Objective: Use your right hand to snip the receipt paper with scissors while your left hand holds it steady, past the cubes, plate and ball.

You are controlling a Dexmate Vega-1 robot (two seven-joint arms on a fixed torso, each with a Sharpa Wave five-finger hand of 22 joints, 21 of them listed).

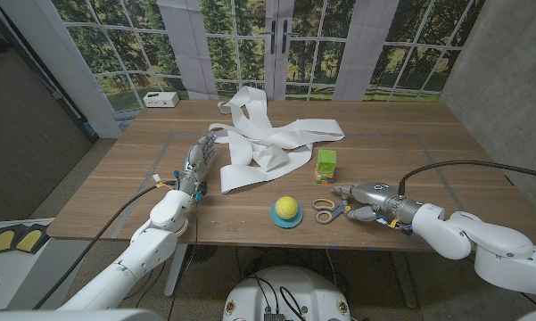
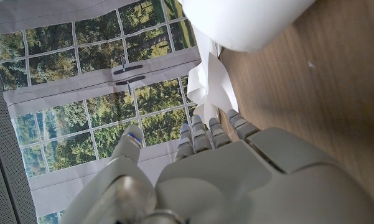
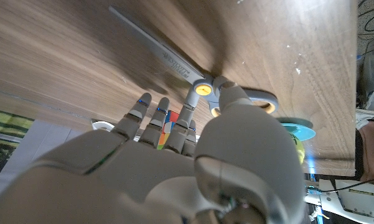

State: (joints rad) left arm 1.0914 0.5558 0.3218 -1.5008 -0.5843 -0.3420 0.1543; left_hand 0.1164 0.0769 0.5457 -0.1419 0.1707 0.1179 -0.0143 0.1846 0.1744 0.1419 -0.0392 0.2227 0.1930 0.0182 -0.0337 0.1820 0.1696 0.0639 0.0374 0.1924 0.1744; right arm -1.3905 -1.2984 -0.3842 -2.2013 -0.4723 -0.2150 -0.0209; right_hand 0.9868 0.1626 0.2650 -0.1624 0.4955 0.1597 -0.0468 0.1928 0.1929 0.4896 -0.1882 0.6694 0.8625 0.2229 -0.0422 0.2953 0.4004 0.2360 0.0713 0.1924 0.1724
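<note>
Near the desk's front edge: scissors (image 1: 325, 210) lie flat, right hand (image 1: 360, 198) touching them, fingers apart.
Left hand (image 1: 200, 162): fingers straight, together, beside the paper (image 1: 272, 138).
Paper: heaped mid-desk, toward the far edge.

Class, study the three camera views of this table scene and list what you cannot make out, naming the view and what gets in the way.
- Right hand on the grey-handled scissors: right wrist view, its own fingers hide whether it grips them.
- Colourful stacked cubes: right wrist view, mostly hidden behind those fingers.
- Small white box at the table's far edge: head view, too small to identify.
- Left hand at the crumpled white receipt paper: left wrist view, contact unclear.
</note>
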